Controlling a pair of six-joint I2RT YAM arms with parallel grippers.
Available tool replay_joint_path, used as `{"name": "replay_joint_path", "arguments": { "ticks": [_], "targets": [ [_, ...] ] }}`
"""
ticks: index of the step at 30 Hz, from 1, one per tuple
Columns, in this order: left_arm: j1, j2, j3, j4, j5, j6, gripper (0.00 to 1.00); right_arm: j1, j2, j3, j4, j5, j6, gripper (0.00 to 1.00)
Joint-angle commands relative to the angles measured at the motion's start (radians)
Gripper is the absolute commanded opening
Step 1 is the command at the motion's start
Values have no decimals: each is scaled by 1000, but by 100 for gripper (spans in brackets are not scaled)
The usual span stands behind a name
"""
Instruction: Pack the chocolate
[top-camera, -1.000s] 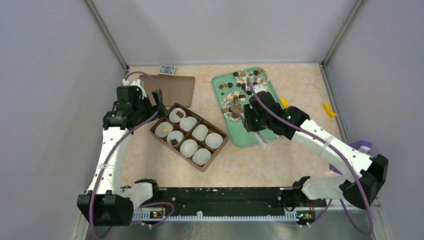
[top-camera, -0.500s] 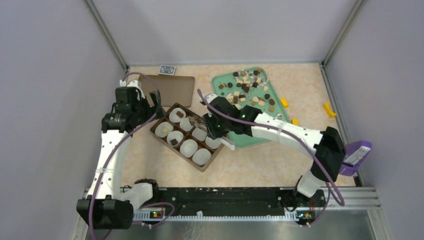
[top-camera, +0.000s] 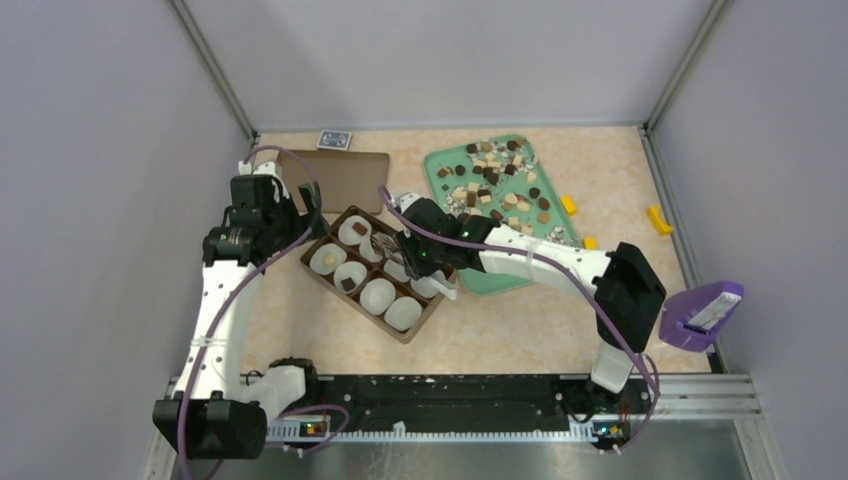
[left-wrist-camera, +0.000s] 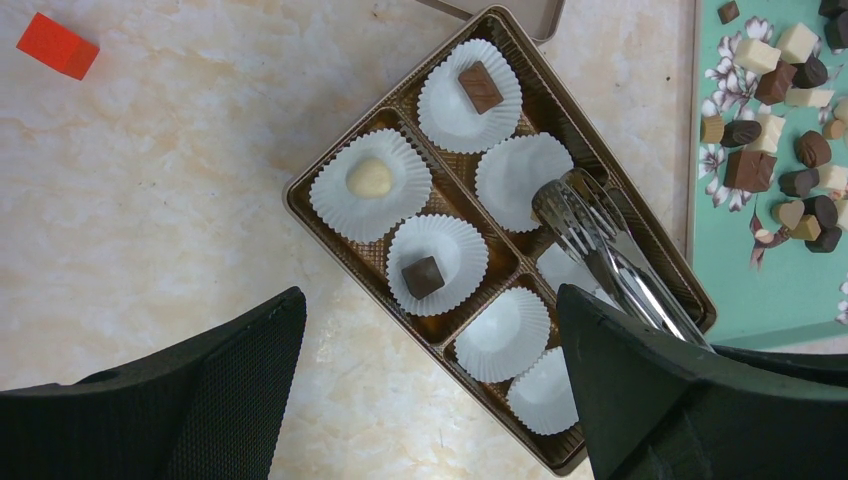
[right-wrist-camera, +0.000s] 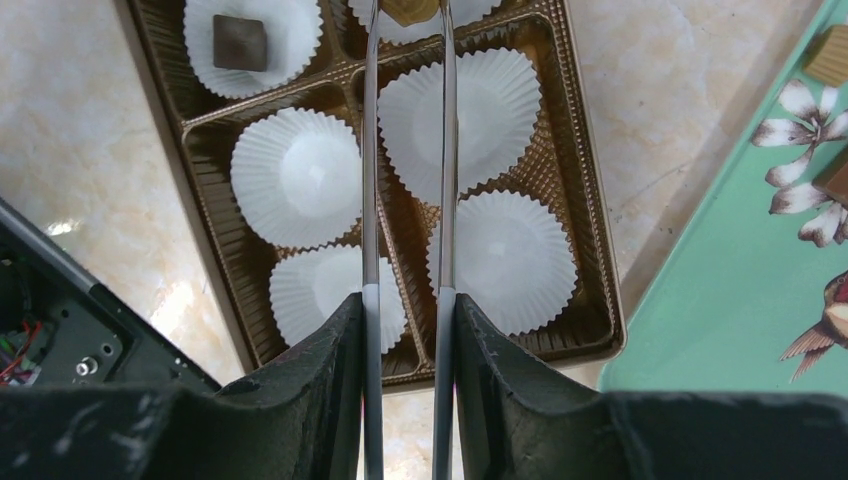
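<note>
My right gripper (right-wrist-camera: 405, 310) clamps the tongs (right-wrist-camera: 370, 150), tips pinching a tan chocolate (right-wrist-camera: 410, 10) inside the box (right-wrist-camera: 598, 260) walls; left gripper (left-wrist-camera: 430, 300) spread wide nearby.

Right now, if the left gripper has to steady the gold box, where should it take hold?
Probably take the box by its long outer wall beside the cup with the cream piece, coming straight down with the left gripper, one finger outside the wall. That wall is thin, upright and bare, and it lies away from the tongs, which the right gripper holds over the opposite row.
</note>
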Motion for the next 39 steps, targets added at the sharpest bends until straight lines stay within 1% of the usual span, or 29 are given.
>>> {"name": "replay_joint_path", "arguments": {
  "ticks": [1,2,4,12,14,16,20,23,25,27,30,32,34,36,39],
  "targets": [
    [-3,-23,18,9,-13,15,99,9,19,52,75,44,2,26],
    [-3,-26,18,8,-14,16,99,10,22,51,75,49,3,30],
    [-3,-26,17,7,-14,16,99,10,26,51,72,53,6,35],
    [-3,-31,13,9,-13,13,99,10,18,59,65,55,4,38],
    [-3,-32,13,8,-13,15,99,9,12,59,65,55,4,34],
    [-3,-33,13,6,-13,16,99,9,-9,54,74,57,7,24],
    [-3,-28,19,7,-10,16,99,9,-107,11,104,97,5,10],
    [-3,-22,25,9,-2,18,99,6,-201,-42,100,185,-3,9],
    [-3,-18,26,12,1,18,99,-12,-261,-77,57,238,-5,9],
    [-3,-16,23,16,1,17,99,-58,-324,-122,6,265,7,9],
    [-3,-15,9,21,4,12,99,-156,-446,-235,-66,291,36,10],
    [-3,-15,1,27,13,7,99,-256,-515,-309,-108,281,51,13],
    [-3,-12,0,32,20,5,99,-327,-563,-365,-153,257,61,17],
    [-3,-6,6,36,23,3,99,-359,-594,-400,-193,255,68,18],
    [-3,1,14,40,26,-1,99,-365,-615,-435,-218,234,80,21]
  ]
}}
